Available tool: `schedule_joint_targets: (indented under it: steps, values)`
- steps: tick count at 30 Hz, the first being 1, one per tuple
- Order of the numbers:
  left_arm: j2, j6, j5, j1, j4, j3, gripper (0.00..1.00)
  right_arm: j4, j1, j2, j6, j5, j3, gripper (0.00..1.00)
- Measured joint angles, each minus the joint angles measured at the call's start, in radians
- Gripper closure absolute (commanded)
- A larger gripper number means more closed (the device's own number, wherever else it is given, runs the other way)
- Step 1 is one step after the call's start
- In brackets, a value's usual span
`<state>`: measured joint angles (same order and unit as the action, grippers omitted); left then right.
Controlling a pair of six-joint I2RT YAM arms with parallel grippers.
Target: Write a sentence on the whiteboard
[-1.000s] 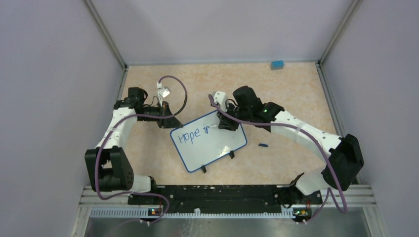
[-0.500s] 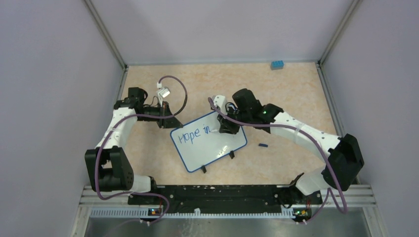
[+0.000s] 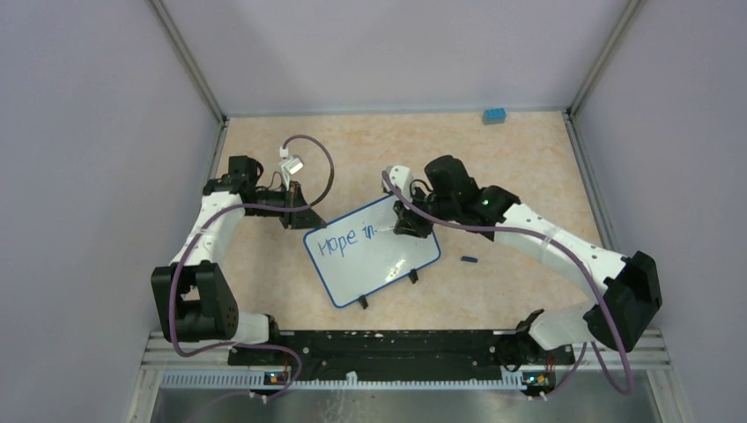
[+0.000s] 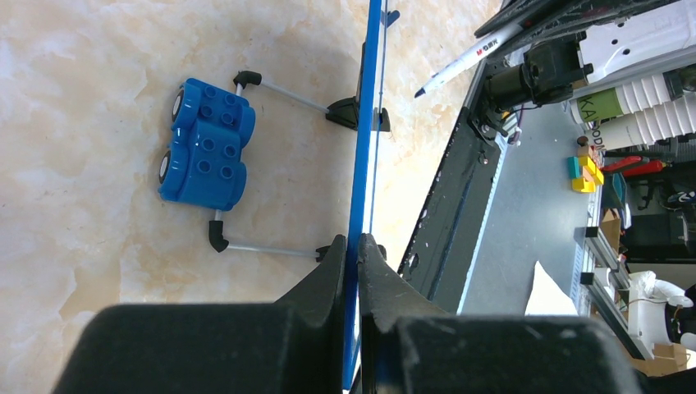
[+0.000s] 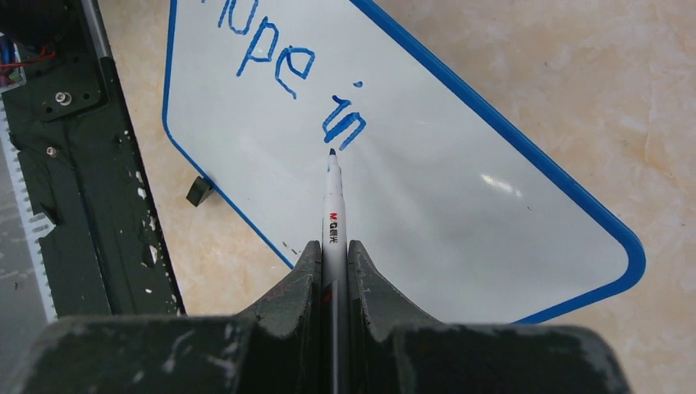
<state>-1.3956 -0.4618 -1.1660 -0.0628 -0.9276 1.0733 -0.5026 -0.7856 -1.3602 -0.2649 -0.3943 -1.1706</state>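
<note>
The whiteboard (image 3: 388, 260) stands tilted on its black clip feet in the middle of the table. On it the sentence (image 3: 345, 240) reads "Hope in" in blue. My left gripper (image 3: 298, 217) is shut on the board's blue rim (image 4: 364, 123) at its far left corner, one finger on each face. My right gripper (image 5: 332, 250) is shut on a white marker (image 5: 331, 205). The marker's tip sits just right of the word "in" (image 5: 345, 123), over the bare white whiteboard (image 5: 460, 189). My right gripper (image 3: 407, 225) hangs over the board's upper right part.
A blue toy block (image 4: 205, 144) with wheels lies behind the board between its wire feet. A small blue brick (image 3: 493, 115) sits at the back right corner. A dark pen cap (image 3: 469, 259) lies right of the board. Grey walls close in three sides.
The word "in" went from a partial stroke to finished. My right gripper with the marker shifted a little to the right. The left arm and the board stayed put.
</note>
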Motion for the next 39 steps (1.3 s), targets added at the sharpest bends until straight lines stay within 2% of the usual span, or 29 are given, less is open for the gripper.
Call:
schedule_joint_targets:
  steps: [14,19,22,31,39]
  values:
    - [0.0,0.0,0.0,0.002,0.0,0.0,1.0,-0.002,0.104,0.005,0.025,-0.052,0.0,1.0]
    - [0.0,-0.007,-0.001,0.008,0.0,0.0,0.95,-0.005,0.127,0.014,0.04,-0.089,0.0,1.0]
    - [0.0,-0.012,-0.003,0.012,0.0,0.0,0.87,-0.006,0.135,0.025,0.043,-0.104,0.0,1.0]
    - [-0.001,-0.024,0.023,0.048,-0.029,0.0,0.75,-0.011,0.141,0.032,0.048,-0.131,0.0,1.0]
    - [-0.017,-0.039,0.034,0.056,-0.051,0.0,0.77,-0.022,0.141,0.032,0.037,-0.169,0.0,1.0]
